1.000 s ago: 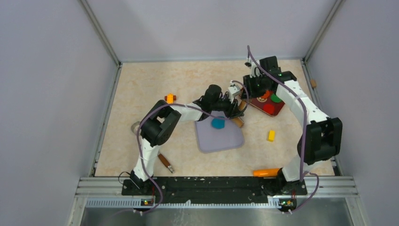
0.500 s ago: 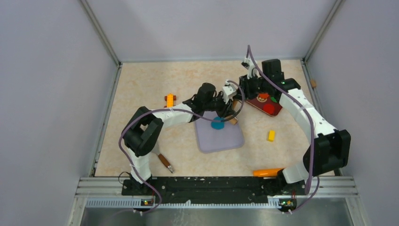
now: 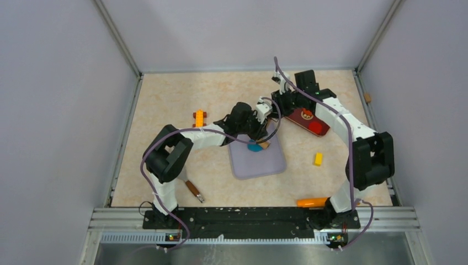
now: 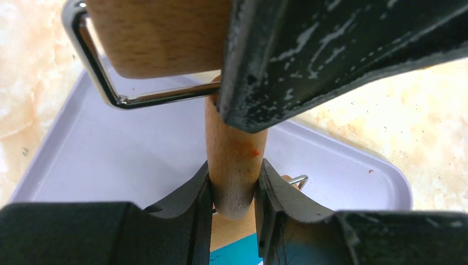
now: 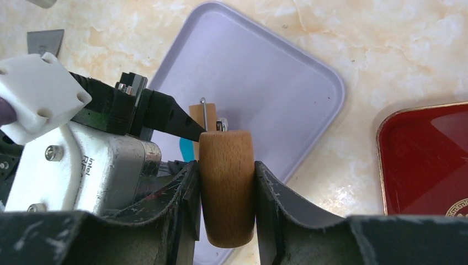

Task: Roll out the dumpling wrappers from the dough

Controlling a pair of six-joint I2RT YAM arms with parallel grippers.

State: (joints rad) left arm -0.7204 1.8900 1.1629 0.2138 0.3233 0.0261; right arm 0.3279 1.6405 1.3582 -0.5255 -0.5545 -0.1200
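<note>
Just below the left claw (image 4: 234, 190), the dough (image 3: 255, 147) lies lumped on the lavender mat (image 3: 259, 164). The right claw (image 5: 226, 190) pinches the wooden roller (image 4: 160, 33) by its thick end, the left claw by its slim handle. Unequal downward force would probably tilt it — thinning the dough lopsidedly or dragging the mat.

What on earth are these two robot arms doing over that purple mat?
Both arms are holding one small tan wooden roller over the lavender mat. The left gripper is clamped on its slim handle, the right gripper on its thicker barrel. A small lump of teal-blue dough lies on the mat, partly hidden beneath them.
</note>
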